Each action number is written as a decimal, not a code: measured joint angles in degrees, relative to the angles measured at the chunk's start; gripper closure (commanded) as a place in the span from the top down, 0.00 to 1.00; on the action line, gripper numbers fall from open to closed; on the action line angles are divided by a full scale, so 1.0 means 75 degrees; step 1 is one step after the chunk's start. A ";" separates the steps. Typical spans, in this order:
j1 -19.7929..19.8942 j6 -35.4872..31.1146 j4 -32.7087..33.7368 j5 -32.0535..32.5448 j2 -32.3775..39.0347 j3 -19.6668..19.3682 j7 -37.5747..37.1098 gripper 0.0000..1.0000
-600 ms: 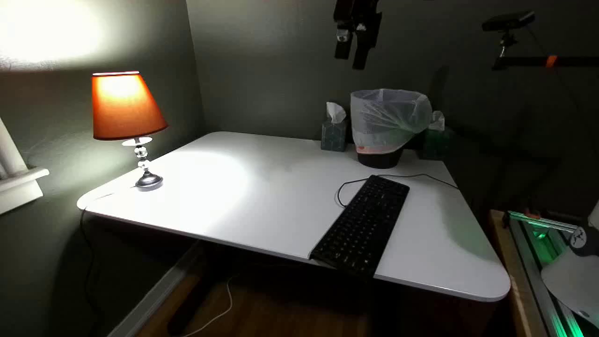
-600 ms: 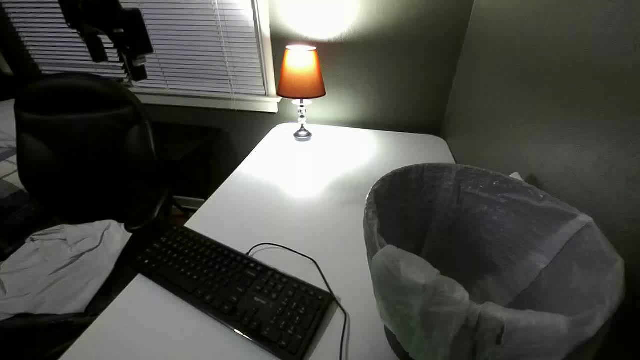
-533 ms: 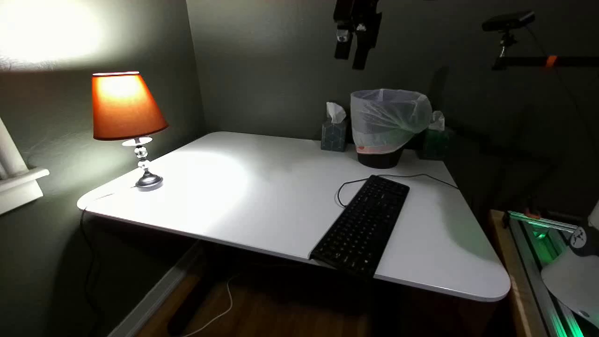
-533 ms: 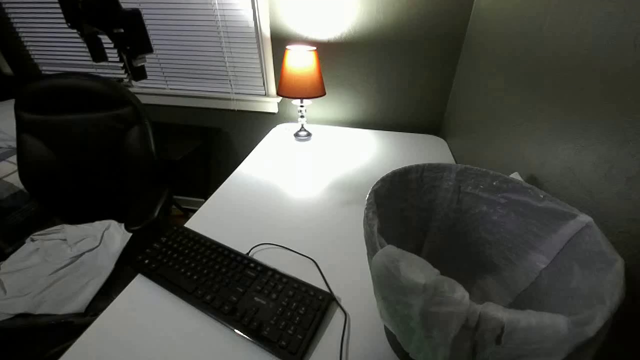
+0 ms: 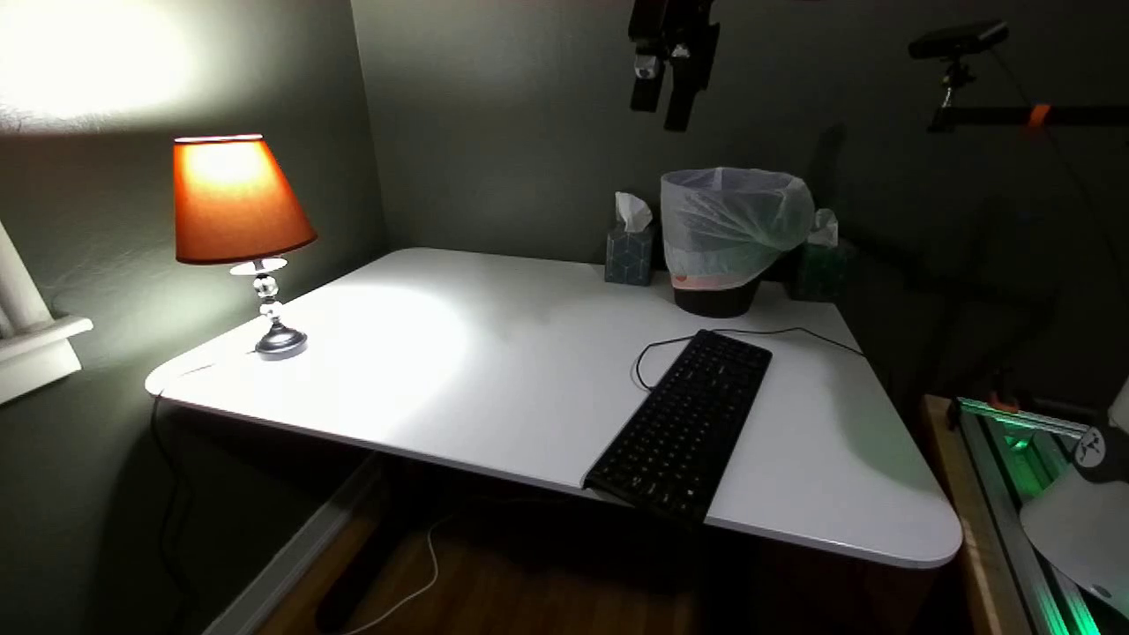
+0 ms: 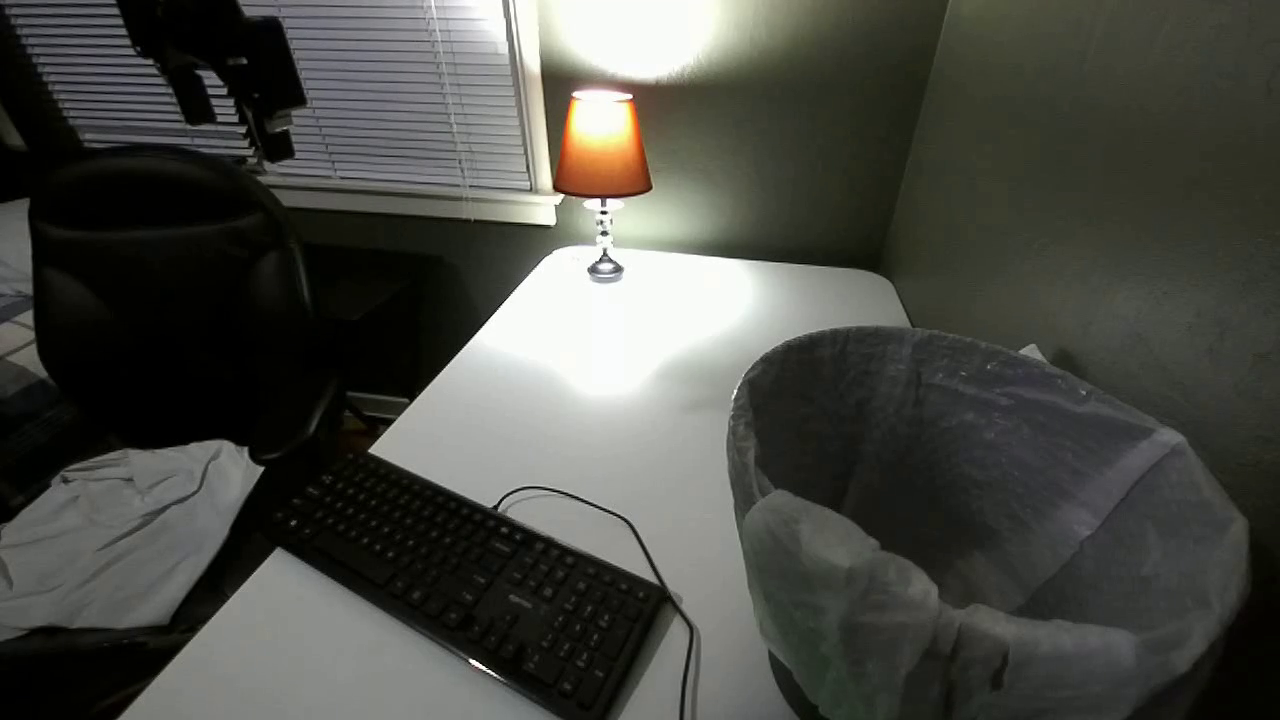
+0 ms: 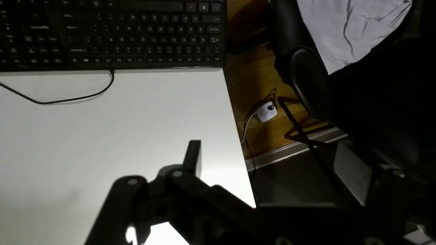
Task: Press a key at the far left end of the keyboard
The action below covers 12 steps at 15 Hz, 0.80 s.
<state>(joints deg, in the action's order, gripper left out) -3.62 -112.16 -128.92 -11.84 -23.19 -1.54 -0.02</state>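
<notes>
The black keyboard lies on the white table in both exterior views, its left end sticking out past the table edge. In the wrist view the keyboard appears upside down along the top left, with its left-end keys nearest the table edge. Its thin cable curves over the table. My gripper hangs high above the table, well apart from the keyboard. It also shows at the upper left of an exterior view. In the wrist view its fingers are wide apart with nothing between them.
A lit orange lamp stands on the table. A lined bin and a tissue box stand at the back. A black chair with a light cloth is beside the keyboard's left end.
</notes>
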 measured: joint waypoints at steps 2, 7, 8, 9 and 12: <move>0.0000 0.0000 0.0000 0.0000 0.0000 0.0000 0.0000 1.00; 0.0000 0.0000 0.0000 0.0000 0.0000 0.0000 0.0000 1.00; 0.0007 0.0000 0.0000 0.0000 0.0000 0.0005 0.0000 1.00; 0.0011 0.0005 0.0000 0.0000 0.0012 0.0006 0.0000 1.00; 0.0027 0.0013 -0.0021 0.0017 0.0288 0.0007 0.0001 1.00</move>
<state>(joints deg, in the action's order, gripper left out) -3.42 -112.06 -129.07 -11.72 -21.03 -1.49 -0.02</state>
